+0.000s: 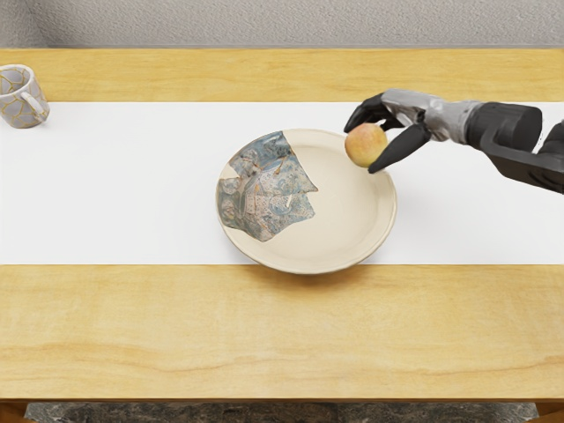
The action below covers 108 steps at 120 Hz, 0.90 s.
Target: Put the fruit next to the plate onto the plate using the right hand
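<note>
While my right hand [412, 116] grips the peach [364, 145] above the far rim of the plate [352, 254], I should carry it toward the centre and lower it before releasing.

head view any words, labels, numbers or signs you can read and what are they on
None: no readable text in this view.
The plate has a blue-grey pattern, no letters; the mug shows only thin lines; the fruit in the right hand carries no label.
</note>
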Tool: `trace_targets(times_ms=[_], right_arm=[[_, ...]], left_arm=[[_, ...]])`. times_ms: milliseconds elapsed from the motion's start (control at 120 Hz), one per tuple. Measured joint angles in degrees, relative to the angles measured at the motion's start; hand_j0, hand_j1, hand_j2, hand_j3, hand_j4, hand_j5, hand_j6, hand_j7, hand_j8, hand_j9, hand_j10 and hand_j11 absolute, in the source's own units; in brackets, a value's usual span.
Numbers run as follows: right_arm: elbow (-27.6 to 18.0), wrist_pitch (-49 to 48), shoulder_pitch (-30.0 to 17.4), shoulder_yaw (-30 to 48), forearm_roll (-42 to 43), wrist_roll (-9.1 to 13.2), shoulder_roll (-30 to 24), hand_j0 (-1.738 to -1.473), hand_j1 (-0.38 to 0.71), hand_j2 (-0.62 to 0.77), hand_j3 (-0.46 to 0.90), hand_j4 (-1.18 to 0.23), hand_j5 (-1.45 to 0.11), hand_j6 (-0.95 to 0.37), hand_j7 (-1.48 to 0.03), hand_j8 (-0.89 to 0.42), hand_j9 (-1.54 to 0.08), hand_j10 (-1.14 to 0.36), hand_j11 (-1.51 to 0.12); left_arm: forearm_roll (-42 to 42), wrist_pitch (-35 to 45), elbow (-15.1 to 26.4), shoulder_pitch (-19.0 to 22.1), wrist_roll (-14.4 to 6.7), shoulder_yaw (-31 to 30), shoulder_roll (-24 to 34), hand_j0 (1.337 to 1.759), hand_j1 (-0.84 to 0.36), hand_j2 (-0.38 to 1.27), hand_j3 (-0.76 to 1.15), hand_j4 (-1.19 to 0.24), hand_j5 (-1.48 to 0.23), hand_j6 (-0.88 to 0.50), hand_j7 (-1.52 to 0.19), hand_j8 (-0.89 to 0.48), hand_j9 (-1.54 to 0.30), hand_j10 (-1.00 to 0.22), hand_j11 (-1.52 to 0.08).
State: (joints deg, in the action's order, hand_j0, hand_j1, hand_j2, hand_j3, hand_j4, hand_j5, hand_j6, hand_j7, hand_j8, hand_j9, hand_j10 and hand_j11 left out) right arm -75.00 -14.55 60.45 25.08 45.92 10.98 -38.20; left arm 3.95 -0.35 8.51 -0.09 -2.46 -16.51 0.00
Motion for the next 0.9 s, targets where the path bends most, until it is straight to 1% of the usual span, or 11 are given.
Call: trace_targets(times_ms=[75, 100, 325, 450, 567, 658, 742, 808, 900], right_arm=[[0.01, -0.45, 0.31, 0.01, -0.13, 0.04, 1.55, -1.658, 0.2, 0.13, 0.0, -0.56, -0.78, -0.41, -0.75, -0.26, -0.77, -0.43, -0.79], [0.01, -0.55, 0.42, 0.01, -0.16, 0.06, 2.12, -1.658, 0.2, 0.15, 0.0, -0.56, -0.78, -0.41, -0.75, -0.26, -0.77, -0.43, -0.79], [0.01, -1.6, 0.75, -0.09, -0.24, 0.1, 6.24, -1.658, 0.19, 0.14, 0.0, -0.56, -0.77, -0.43, -0.75, -0.28, -0.76, -0.45, -0.78], [0.01, -1.7, -1.01, -0.62, 0.14, 0.09, 7.68, -1.658, 0.19, 0.14, 0.0, -0.56, -0.78, -0.43, -0.75, -0.27, -0.77, -0.45, -0.78], [0.0, -1.67, -2.29, -1.33, 0.57, 0.14, 8.79, -1.658, 0.2, 0.19, 0.0, -0.57, -0.79, -0.43, -0.76, -0.28, -0.78, -0.45, -0.79], [0.0, -1.61, -2.6, -2.0, 0.69, 0.19, 9.46, -1.657, 0.19, 0.14, 0.0, -0.57, -0.8, -0.43, -0.77, -0.28, -0.79, -0.45, -0.8], [0.0, -1.47, -2.71, -2.52, 1.21, 0.23, 10.04, -1.657, 0.18, 0.12, 0.0, -0.57, -0.79, -0.43, -0.76, -0.28, -0.79, -0.45, -0.79], [0.02, -1.26, -2.78, -2.69, 1.61, 0.26, 10.31, -1.657, 0.15, 0.08, 0.0, -0.51, -0.71, -0.42, -0.69, -0.29, -0.7, -0.43, -0.71], [0.03, 0.51, -3.24, -2.77, 1.75, 0.34, 10.45, -1.657, 0.0, 0.05, 0.0, -0.35, -0.48, -0.29, -0.47, -0.21, -0.48, -0.3, -0.48]], left_arm=[[0.0, 0.0, 0.0, 0.0, 0.0, 0.0, 0.0, 1.658, 0.07, 0.05, 0.0, -0.23, -0.3, -0.23, -0.3, -0.23, -0.3, -0.23, -0.3], [0.0, 0.0, 0.0, 0.0, 0.0, 0.0, 0.0, 1.658, 0.07, 0.05, 0.0, -0.23, -0.3, -0.23, -0.3, -0.23, -0.3, -0.23, -0.3], [0.0, 0.0, 0.0, 0.0, 0.0, -0.01, 0.0, 1.658, 0.07, 0.05, 0.0, -0.23, -0.3, -0.23, -0.3, -0.23, -0.3, -0.23, -0.3], [0.0, 0.0, 0.0, 0.0, 0.0, -0.01, 0.0, 1.658, 0.07, 0.05, 0.0, -0.23, -0.3, -0.23, -0.3, -0.23, -0.3, -0.23, -0.3], [0.0, 0.0, 0.0, 0.0, 0.0, -0.01, 0.0, 1.658, 0.07, 0.05, 0.0, -0.23, -0.3, -0.23, -0.3, -0.23, -0.3, -0.23, -0.3], [0.0, 0.0, 0.0, 0.0, 0.0, -0.01, 0.0, 1.658, 0.07, 0.05, 0.0, -0.23, -0.3, -0.23, -0.3, -0.23, -0.3, -0.23, -0.3], [0.0, 0.0, 0.01, 0.0, 0.0, 0.0, 0.0, 1.658, 0.07, 0.05, 0.0, -0.23, -0.3, -0.23, -0.3, -0.23, -0.3, -0.23, -0.3], [0.0, 0.0, 0.01, 0.0, 0.0, 0.0, 0.0, 1.658, 0.07, 0.05, 0.0, -0.23, -0.3, -0.23, -0.3, -0.23, -0.3, -0.23, -0.3], [0.0, 0.0, 0.0, 0.0, 0.0, 0.0, 0.0, 1.658, 0.07, 0.05, 0.0, -0.23, -0.3, -0.23, -0.3, -0.23, -0.3, -0.23, -0.3]])
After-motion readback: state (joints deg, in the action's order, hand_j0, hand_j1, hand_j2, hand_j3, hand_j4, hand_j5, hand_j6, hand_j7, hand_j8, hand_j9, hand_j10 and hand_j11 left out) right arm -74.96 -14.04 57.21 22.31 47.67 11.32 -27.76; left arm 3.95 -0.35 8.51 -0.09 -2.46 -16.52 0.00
